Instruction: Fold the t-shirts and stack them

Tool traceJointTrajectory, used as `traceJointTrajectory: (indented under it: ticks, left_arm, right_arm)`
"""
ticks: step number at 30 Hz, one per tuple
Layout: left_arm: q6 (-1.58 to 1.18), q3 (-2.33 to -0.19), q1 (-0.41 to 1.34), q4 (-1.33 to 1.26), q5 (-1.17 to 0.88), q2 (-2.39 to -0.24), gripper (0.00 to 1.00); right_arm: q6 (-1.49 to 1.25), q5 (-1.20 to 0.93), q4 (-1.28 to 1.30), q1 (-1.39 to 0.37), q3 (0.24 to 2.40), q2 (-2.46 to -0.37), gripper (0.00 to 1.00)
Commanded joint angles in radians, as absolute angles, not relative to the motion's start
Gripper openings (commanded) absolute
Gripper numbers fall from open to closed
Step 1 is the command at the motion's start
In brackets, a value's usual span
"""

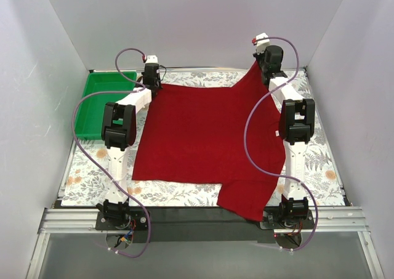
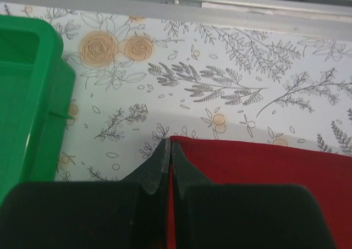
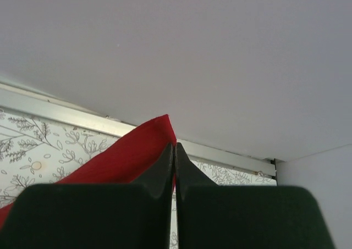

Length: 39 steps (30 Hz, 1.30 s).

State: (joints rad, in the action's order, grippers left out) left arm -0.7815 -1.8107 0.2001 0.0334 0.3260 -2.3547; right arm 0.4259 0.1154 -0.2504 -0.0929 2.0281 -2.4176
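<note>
T-shirt (image 1: 203, 137), plain dark red, spread; left fingers (image 2: 155, 175), right fingers (image 3: 163, 172) clamp its corners.

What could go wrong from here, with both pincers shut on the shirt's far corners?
The right pincer holds its lifted corner of the t-shirt only at the fingertips, so the cloth may slip out.
The right arm's purple cable lies across the cloth and could snag in a fold.
The near right flap hangs over the table's near edge and may drag.
</note>
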Motion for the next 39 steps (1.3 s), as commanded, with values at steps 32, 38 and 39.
traceJointTrajectory:
  ticks: [32, 38, 39]
  left_arm:
    - [-0.792, -1.977, 0.161, 0.135, 0.095, -2.415, 0.0]
    - [-0.772, -1.899, 0.155, 0.1, 0.052, -2.333, 0.0]
    - [-0.766, -1.875, 0.153, 0.086, 0.048, -2.316, 0.0]
  right_arm:
    - [0.331, -0.092, -0.287, -0.052, 1.945, -2.372, 0.01]
    - [0.261, -0.215, -0.287, -0.011, 1.888, -2.286, 0.01]
    - [0.252, -0.259, -0.288, -0.009, 1.878, -2.273, 0.01]
